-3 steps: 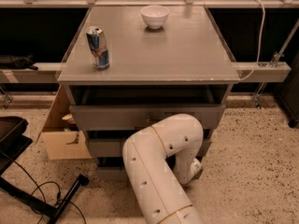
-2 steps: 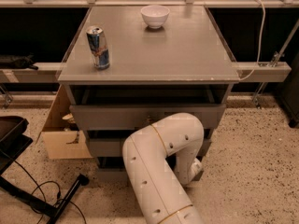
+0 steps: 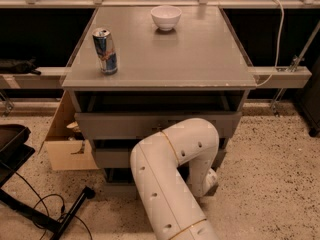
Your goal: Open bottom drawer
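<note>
The grey cabinet (image 3: 160,59) has three drawers stacked in its front. Only a strip of the bottom drawer (image 3: 119,187) shows at the lower left; the rest, knob included, is hidden behind my white arm (image 3: 170,184). The arm bends down across the drawer fronts. My gripper (image 3: 208,182) is low at the cabinet's right foot, near the bottom drawer's level, and below the arm's elbow. The top drawer (image 3: 125,125) and middle drawer (image 3: 112,157) stick out a little from the frame.
A blue can (image 3: 105,50) and a white bowl (image 3: 166,17) stand on the cabinet top. A cardboard box (image 3: 64,144) sits against the cabinet's left side. A black stand and cables (image 3: 30,204) lie on the speckled floor at left. A rail (image 3: 280,76) runs behind.
</note>
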### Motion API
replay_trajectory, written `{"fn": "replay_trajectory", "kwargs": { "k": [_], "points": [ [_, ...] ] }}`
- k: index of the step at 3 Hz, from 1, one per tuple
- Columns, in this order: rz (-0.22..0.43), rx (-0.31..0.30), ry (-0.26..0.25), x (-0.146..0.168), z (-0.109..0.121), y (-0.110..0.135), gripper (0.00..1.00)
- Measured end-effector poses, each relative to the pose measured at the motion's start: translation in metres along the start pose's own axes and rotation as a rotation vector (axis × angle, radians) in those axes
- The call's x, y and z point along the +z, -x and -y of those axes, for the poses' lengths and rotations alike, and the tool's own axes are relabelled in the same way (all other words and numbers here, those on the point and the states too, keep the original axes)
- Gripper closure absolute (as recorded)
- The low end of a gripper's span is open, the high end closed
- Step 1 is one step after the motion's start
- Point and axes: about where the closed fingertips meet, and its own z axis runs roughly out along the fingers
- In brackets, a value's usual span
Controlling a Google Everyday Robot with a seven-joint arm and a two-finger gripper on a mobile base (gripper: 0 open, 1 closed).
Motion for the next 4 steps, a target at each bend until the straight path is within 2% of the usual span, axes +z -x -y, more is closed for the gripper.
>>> {"fn": "replay_trajectory", "kwargs": {
  "k": [4],
  "points": [
    [-0.003, -0.009, 0.019, -0.023, -0.019, -0.014, 1.00]
  ]
}}
